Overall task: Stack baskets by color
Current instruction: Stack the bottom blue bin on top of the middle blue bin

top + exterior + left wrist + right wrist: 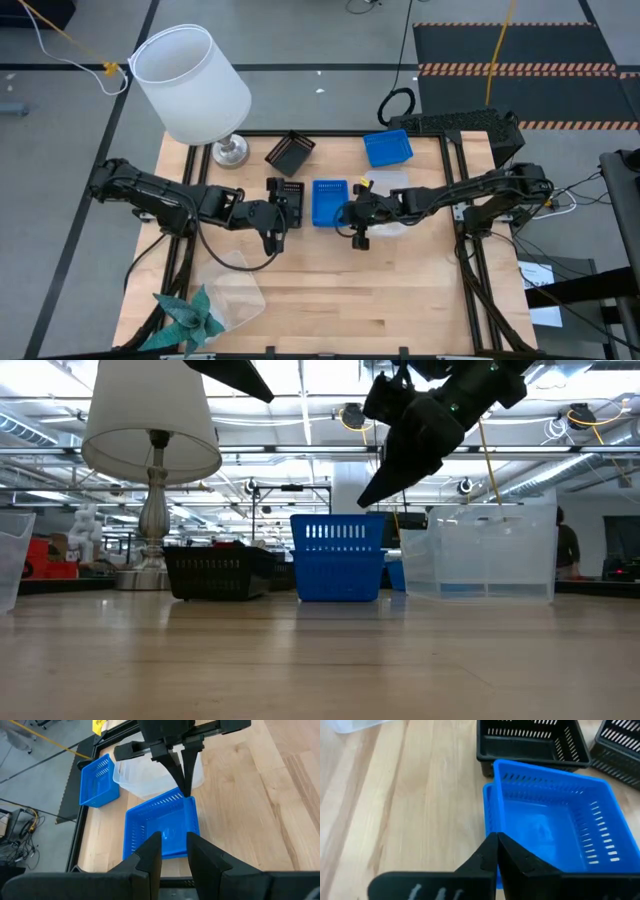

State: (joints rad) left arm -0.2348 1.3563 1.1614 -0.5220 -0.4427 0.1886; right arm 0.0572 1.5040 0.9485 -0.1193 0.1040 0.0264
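Note:
A bright blue basket stands on its bottom at mid-table, beside a black basket. My right gripper is shut, its tips at the blue basket's near-right corner, slanting down from the right. My left gripper hangs open above the black basket and well above the table, with nothing between its fingers. Another black basket and another blue basket stand at the far edge. One clear basket sits under my right arm, and another lies near the front left. My right gripper's shut fingertips stand at the blue basket's rim, by its near-right corner, coming slanting down from the table's right. The low view shows a thin gap between tips and rim, so I cannot tell whether they touch. The basket sits in a third blue basket, which rests on the table.
A white lamp stands at the far left corner on its metal foot. A teal paper ornament lies at the front left corner. Bare wood stretches across the near half of the table.

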